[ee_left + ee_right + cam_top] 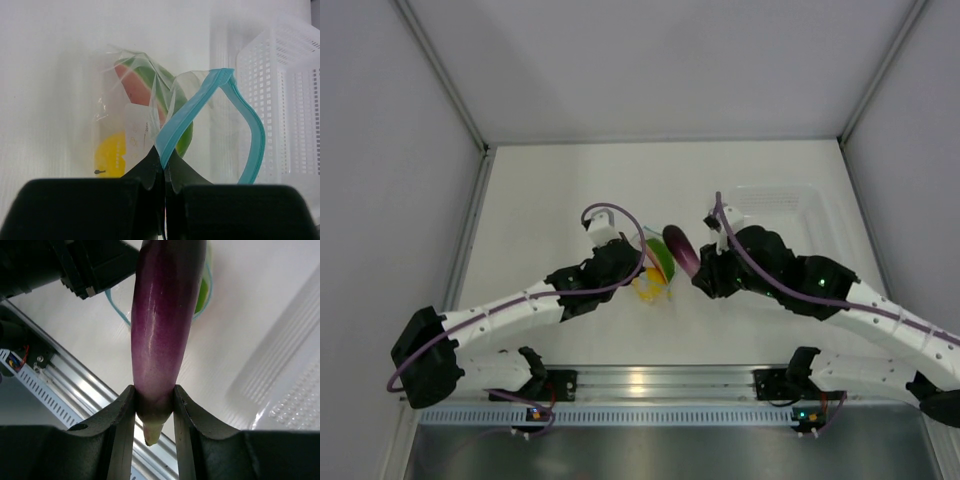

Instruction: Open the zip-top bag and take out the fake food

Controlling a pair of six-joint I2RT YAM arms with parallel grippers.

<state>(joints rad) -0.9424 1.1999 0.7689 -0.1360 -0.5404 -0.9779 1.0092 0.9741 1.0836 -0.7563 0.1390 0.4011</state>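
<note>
The clear zip-top bag (145, 100) hangs open, its teal zip strip (186, 116) parted into a loop. My left gripper (165, 167) is shut on the near side of that strip and holds the bag up; it sits at table centre in the top view (625, 262). Inside the bag are a yellow lemon (111, 155) and a red-and-green wedge (145, 90); both show in the top view (650, 283). My right gripper (154, 405) is shut on the stem end of the purple eggplant (165, 315), held above the bag's mouth. In the top view the eggplant (680, 250) is just right of the bag.
A white perforated basket (780, 210) stands at the back right, behind my right arm. It also shows in the left wrist view (280, 100). Grey walls close the table on three sides. A metal rail (650, 385) runs along the near edge.
</note>
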